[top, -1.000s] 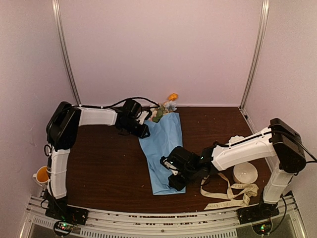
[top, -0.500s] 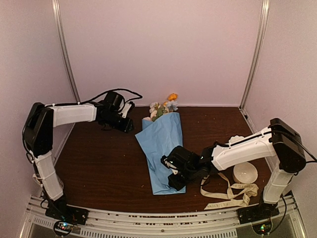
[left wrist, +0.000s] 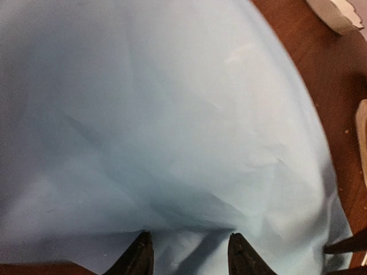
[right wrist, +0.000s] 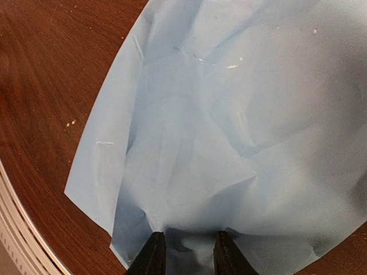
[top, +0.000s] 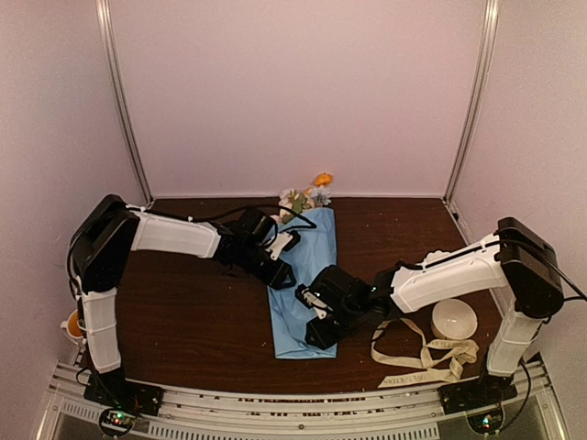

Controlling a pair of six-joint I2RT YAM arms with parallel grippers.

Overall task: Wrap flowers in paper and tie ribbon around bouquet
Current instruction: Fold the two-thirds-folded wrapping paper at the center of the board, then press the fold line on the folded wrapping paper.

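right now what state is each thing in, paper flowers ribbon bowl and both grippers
paper: folded over the flowers, lying flat
flowers: wrapped, blooms poking out the far end
ribbon: loose, untied
bowl: upright beside the ribbon
left gripper: open, at the paper's left edge
right gripper: part open on the paper

- left arm [top: 174, 236] and right arm [top: 445, 275]: long links in smooth white shells; bulky black housings at the joints
- thin black cable [top: 206, 218] running along the left arm
- black bases [top: 119, 396]; small green lights on each
- left gripper [left wrist: 186, 258] and right gripper [right wrist: 184, 252]: dark, tapered fingers; rounded tips
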